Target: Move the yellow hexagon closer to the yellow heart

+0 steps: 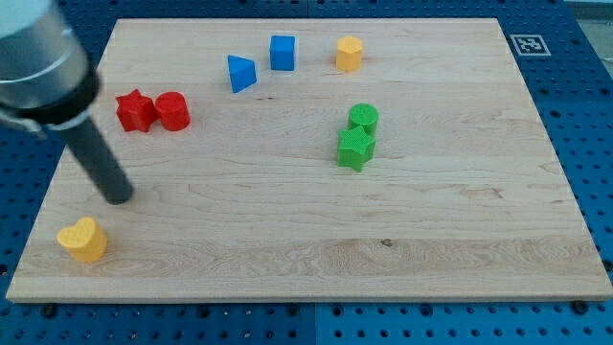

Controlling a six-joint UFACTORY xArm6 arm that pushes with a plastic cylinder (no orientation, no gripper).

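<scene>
The yellow hexagon (349, 54) sits near the view's top, right of centre. The yellow heart (82, 239) lies at the bottom left corner of the board. My tip (119, 195) rests on the board at the left, just above and right of the yellow heart, apart from it. The hexagon is far from the tip, across the board to the upper right.
A red star (135, 110) and a red cylinder (173, 111) touch each other at the upper left. A blue triangle (241, 73) and a blue cube (282, 52) stand at the top. A green cylinder (363, 119) and green star (355, 148) sit at centre right. The wooden board (431, 240) has blue pegboard around it.
</scene>
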